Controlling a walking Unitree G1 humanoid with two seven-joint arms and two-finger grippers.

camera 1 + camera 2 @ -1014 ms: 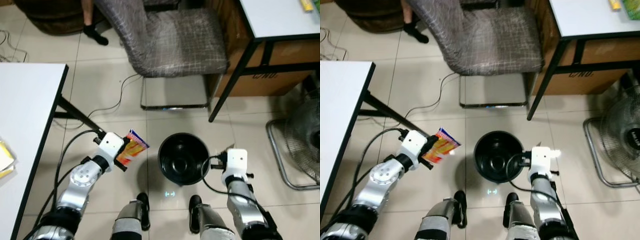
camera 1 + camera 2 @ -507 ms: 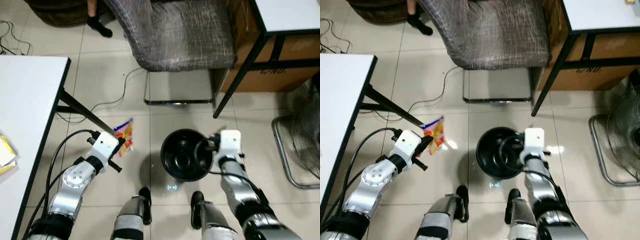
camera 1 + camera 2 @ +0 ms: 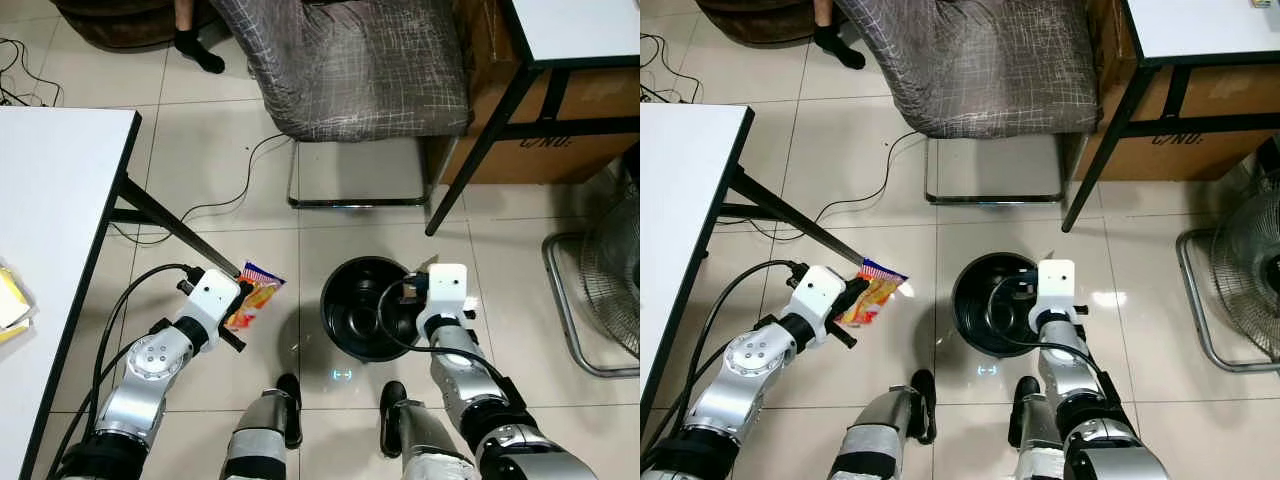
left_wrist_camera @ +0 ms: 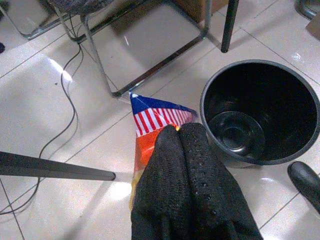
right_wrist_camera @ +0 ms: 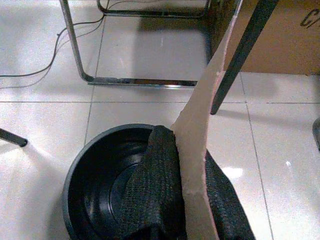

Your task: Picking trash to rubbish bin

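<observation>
Left fingers (image 4: 187, 165): pressed together on the lower part of a snack wrapper (image 4: 152, 122), red-orange with a blue and striped top.
Left gripper (image 3: 236, 312): held low over the floor tiles, just left of the black bin (image 3: 368, 320); forearm bent up from the robot's left side.
Right fingers (image 5: 155, 185): closed on a strip of torn cardboard (image 5: 202, 125).
Right gripper (image 3: 1038, 292): at the bin's right rim, cardboard standing above the opening.
Bin: on the floor ahead of the robot's feet; inside looks bare.
Wrist views: reveal both grips, hidden from the head views.
Head views: chair (image 3: 350, 65) beyond the bin, fan (image 3: 605, 280) to its right, white table (image 3: 50, 230) to its left.
</observation>
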